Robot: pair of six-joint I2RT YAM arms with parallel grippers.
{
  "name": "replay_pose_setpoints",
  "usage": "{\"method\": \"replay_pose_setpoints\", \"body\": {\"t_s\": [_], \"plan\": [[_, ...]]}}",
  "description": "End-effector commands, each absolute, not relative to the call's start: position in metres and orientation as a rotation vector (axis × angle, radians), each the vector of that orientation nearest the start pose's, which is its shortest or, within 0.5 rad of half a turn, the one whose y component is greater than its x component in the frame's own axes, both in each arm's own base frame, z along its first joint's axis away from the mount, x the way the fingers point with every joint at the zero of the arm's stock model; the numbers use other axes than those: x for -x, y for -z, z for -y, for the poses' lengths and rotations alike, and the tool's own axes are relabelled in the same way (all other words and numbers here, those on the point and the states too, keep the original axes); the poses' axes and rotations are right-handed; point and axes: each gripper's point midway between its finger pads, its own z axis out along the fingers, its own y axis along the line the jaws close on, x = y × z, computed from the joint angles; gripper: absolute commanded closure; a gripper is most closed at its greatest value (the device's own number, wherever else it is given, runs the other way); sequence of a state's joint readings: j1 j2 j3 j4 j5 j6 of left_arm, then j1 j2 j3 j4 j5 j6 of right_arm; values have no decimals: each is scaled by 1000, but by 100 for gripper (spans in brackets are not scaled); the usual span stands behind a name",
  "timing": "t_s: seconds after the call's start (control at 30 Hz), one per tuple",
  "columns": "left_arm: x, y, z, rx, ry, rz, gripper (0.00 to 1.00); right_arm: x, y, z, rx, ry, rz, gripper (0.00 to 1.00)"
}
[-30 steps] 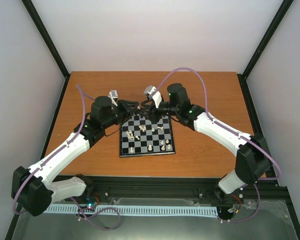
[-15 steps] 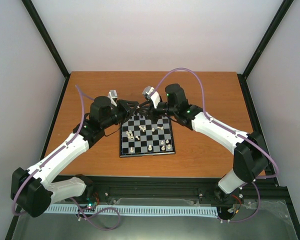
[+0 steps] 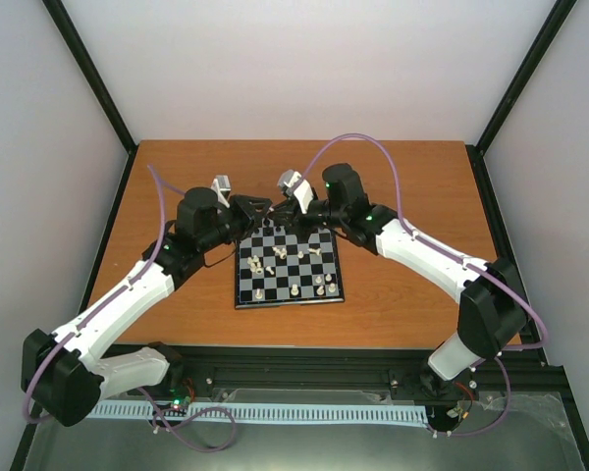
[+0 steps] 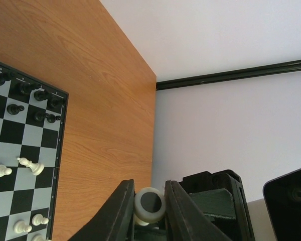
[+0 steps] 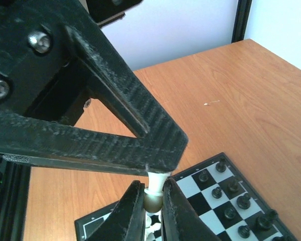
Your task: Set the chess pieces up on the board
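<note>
Pass of a cream-white piece (image 4: 150, 207) between arms, above the 12 o'clock edge of the board (image 3: 289, 303)

Your left gripper (image 4: 149, 197) is opening around the piece, whose dark base faces that wrist camera. Your right gripper (image 5: 153, 193) is pinched tight on what looks like the same piece, right under the left one's finger. The right one seems to hold it in the air, off the bench (image 3: 402, 186). I judge this a handover in mid-transfer. Other cream-white pieces (image 3: 319, 285) sit scattered from the board's centre toward 6 o'clock, at least one tipped over, and black pieces (image 4: 25, 89) stand in rows by one edge. Next, the left gripper must let go fully before either arm pulls away. The arm left holding the piece then needs a slow, upright descent onto a free home square, without brushing its neighbours.
</note>
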State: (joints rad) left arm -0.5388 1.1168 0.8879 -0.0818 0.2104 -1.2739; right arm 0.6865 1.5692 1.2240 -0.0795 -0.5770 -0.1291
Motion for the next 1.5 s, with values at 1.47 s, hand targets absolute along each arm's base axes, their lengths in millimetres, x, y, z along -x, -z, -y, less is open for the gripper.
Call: {"method": "replay_pose_setpoints", "body": {"t_s": [1.47], "plan": [[-342, -240, 102, 306, 394, -2271, 40, -304, -52, -269, 2395, 387, -1782, 93]]}}
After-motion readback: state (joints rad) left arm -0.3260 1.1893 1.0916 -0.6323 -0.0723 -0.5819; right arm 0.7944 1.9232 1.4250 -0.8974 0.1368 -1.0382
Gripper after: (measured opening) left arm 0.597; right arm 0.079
